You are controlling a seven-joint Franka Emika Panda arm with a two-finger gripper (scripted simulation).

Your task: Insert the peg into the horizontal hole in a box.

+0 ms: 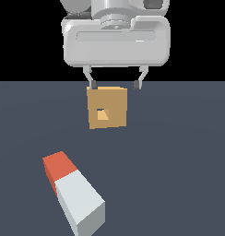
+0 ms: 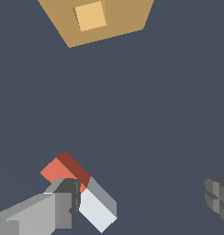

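On the dark grey floor point(image 1: 188, 147) the peg point(image 1: 74, 193) lies flat and untouched, near the camera in the exterior view, with its shorter red-orange end pointing roughly toward the box point(image 1: 107, 108) and its longer white part trailing away from it. It sits skewed, not in line with the hole point(image 1: 103, 115), so I judge it will have to be picked up and turned before it can go in. The box stands well apart from the peg, farther back, with the small square hole off-centre, toward the lower left of the face turned toward the peg; that facing suits a level push from the peg's side.

The gripper point(image 1: 115, 84) hangs high in the exterior view, its pale body above the box and its two dark fingertips point(image 1: 137, 84) pointing down. The fingers are spread wide and hold nothing. In the wrist view one finger point(image 2: 63, 202) overlaps the peg's point(image 2: 81, 193) colour boundary while the other point(image 2: 219, 197) is well to the side, and the box point(image 2: 127, 18) with its hole point(image 2: 91, 15) shows beyond. Whether the near finger touches the peg I cannot tell; the exterior view suggests the hand is well above it. The grasp looks not yet begun
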